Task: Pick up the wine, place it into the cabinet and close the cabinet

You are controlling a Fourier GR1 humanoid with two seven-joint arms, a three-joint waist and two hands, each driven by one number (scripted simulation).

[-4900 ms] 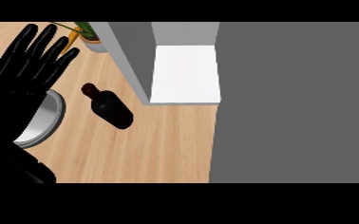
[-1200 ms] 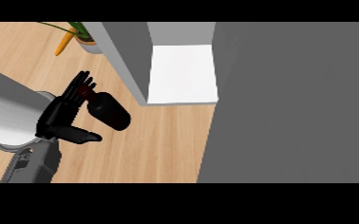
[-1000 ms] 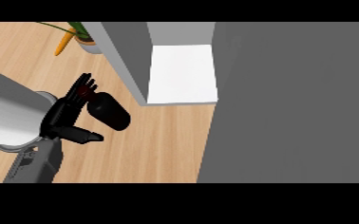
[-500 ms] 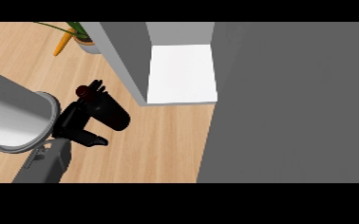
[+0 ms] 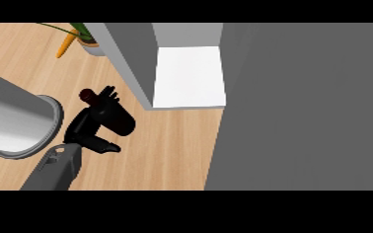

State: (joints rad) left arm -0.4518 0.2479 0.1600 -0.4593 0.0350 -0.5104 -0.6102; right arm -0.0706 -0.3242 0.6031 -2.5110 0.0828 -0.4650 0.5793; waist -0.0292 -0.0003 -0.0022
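The dark wine bottle stands on the wooden counter, its reddish cap pointing up. My left hand lies against the bottle's left side. Its fingers reach out open behind the bottle's shoulder and neck, and the thumb reaches below the base. The grey forearm enters from the lower left. Right of the bottle stands the open cabinet with a white shelf floor. The right hand does not show.
A large grey round pot stands at the left edge, close to my forearm. A potted plant and an orange carrot sit at the back left. A broad grey panel fills the right side.
The left hand came down from the left edge to the bottle. Over the last second it slid closer and its fingers stayed open behind the neck. The bottle has not moved.
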